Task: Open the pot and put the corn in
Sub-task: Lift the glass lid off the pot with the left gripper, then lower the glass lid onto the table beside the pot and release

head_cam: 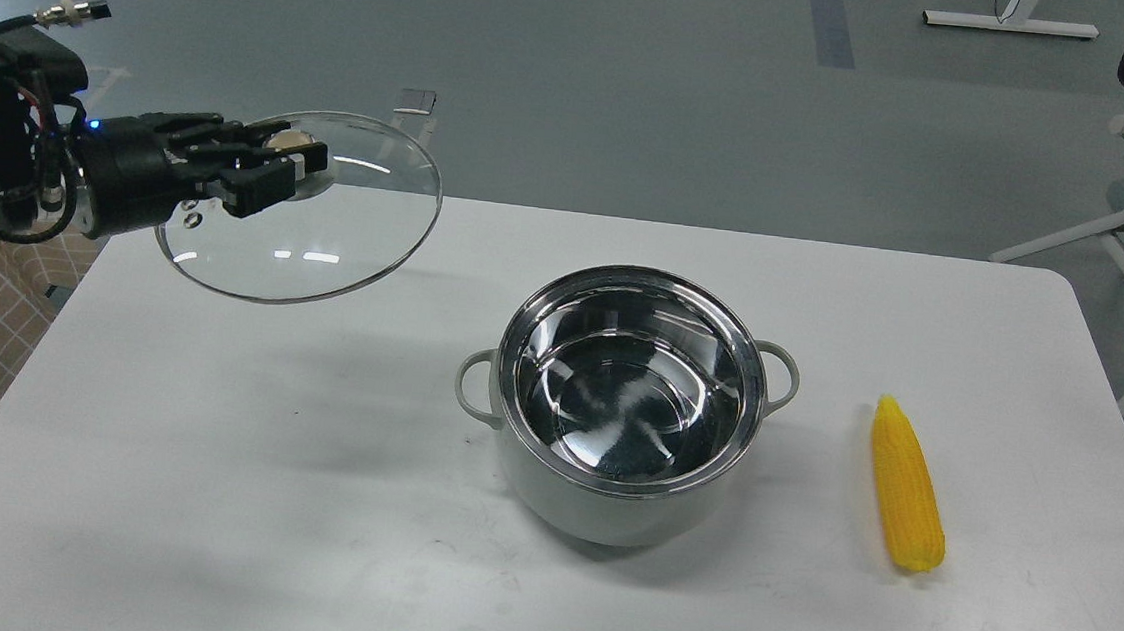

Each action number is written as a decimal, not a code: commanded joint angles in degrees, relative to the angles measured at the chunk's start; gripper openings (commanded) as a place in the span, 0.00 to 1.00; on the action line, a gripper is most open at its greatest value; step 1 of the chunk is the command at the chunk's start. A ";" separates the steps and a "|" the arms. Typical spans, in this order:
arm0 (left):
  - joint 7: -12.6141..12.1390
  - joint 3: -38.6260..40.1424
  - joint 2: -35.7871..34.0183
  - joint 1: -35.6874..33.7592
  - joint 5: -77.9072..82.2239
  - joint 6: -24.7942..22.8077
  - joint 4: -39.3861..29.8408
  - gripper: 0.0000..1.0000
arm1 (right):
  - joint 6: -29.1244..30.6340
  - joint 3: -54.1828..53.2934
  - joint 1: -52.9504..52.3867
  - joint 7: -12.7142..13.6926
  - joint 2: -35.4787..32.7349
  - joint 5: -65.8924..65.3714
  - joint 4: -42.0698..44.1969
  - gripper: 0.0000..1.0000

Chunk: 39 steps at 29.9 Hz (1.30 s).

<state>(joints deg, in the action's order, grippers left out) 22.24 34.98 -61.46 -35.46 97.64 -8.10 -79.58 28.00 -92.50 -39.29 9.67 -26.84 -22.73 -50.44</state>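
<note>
The left pincer (278, 168) is closed on the gold knob of the clear round glass lid (327, 237), holding the lid tilted in the air above the far left corner of the white table (207, 488). Its fingers clamp the knob from the side, and the lid's rim hangs clear of the table, well apart from everything else.

Outward to the right, the round pale grey-white pot with the shiny steel inside (627, 401) stands upright near the middle of the table, open and empty, its two loop handles pointing left and right.

Further right again, well apart from the pot, lies the bright yellow husked corn cob (905, 498). Its long axis runs roughly away from the robot, the tapered tip at the far end and the blunt end nearest the front edge.

The right pincer is not in view; only a loop of black cable shows at the right edge. The corn lies on the right side, across the pot from the busy left pincer, so the right arm looks the nearer one for it, closing across the cob's width.
</note>
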 commanded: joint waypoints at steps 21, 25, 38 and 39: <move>1.14 -3.16 10.40 12.96 3.25 10.82 13.57 0.39 | 0.00 0.65 2.02 0.09 -1.81 -0.12 -1.59 1.00; 1.23 -3.86 11.80 13.92 3.25 12.40 15.50 0.42 | 0.00 0.65 2.11 0.09 -1.81 -0.21 -1.59 1.00; 1.23 -5.01 12.68 14.19 2.46 13.19 17.00 0.54 | 0.00 0.65 4.31 0.09 -2.69 -0.29 -2.21 1.00; 1.23 -5.01 12.86 14.19 2.46 13.37 17.35 0.64 | 0.00 0.65 4.57 0.09 -2.69 -0.29 -2.47 1.00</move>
<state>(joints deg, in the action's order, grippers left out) 23.55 30.01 -49.09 -21.27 100.19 4.88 -62.67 28.00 -91.84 -35.22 9.76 -29.35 -23.03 -52.36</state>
